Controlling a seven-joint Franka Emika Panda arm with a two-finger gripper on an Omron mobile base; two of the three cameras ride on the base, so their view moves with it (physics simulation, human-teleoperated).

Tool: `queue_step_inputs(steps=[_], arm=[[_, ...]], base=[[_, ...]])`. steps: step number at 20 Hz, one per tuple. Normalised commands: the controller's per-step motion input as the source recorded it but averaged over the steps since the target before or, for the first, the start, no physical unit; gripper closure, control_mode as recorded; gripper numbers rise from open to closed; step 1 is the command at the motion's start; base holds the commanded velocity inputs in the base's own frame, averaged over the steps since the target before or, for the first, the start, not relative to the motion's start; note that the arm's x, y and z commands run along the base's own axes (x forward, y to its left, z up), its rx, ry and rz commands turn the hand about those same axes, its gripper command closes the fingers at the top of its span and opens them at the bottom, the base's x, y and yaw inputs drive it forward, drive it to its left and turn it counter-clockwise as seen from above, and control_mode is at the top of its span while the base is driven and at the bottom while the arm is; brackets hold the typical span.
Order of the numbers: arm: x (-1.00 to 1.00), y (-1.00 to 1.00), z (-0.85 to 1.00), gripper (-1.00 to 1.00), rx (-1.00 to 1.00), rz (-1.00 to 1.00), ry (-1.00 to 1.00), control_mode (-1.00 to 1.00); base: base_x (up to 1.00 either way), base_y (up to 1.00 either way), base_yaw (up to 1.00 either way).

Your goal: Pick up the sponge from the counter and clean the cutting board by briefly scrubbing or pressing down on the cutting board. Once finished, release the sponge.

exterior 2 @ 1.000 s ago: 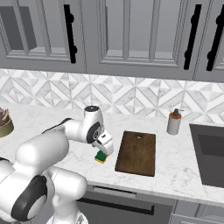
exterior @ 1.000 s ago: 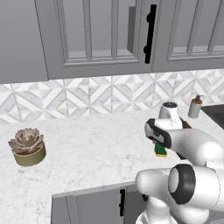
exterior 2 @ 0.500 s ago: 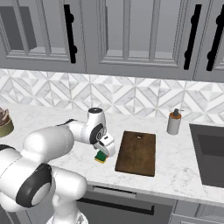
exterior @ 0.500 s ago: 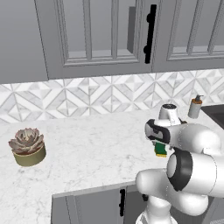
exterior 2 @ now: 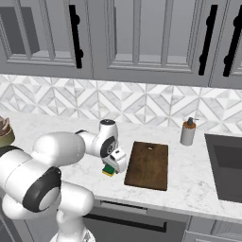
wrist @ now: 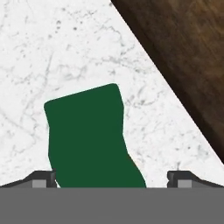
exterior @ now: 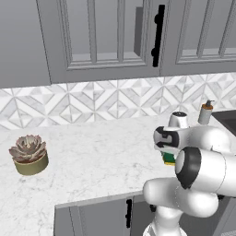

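The sponge (wrist: 87, 135) lies green side up on the white marble counter (wrist: 57, 48), just left of the dark brown cutting board (wrist: 183, 57). My gripper (wrist: 111, 177) is open and points down over it, with the sponge between the fingertips (wrist: 43, 177), closer to the left one and apart from the right one. From the right base view the hand (exterior 2: 113, 159) hangs right above the sponge (exterior 2: 109, 170), beside the left edge of the cutting board (exterior 2: 147, 164). In the left base view a sliver of the sponge (exterior: 168, 159) peeks out below the wrist.
A soap bottle (exterior 2: 188, 132) stands behind the board's right corner, with a dark sink (exterior 2: 227, 163) further right. A potted succulent (exterior: 28, 155) sits far left on the counter. My own bulky arm links (exterior: 203, 170) crowd the counter's front edge.
The hand has come down onto the sponge, so the fingers now straddle it. The elbow has swung. Sponge and board have not moved.
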Motion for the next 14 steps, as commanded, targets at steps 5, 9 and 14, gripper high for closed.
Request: queue_step_inputs(steps=[5,9,14], arm=[[0.07,0.0,-0.12,-1.0,0.0,0.0,0.0,-1.0],[0.11,0.0,-0.17,-1.0,0.0,0.0,0.0,-1.0],[0.13,0.0,-0.15,-1.0,0.0,0.0,0.01,-1.0]], base=[[0.0,0.0,0.0],[0.0,0.0,0.0],[0.0,0.0,0.0]])
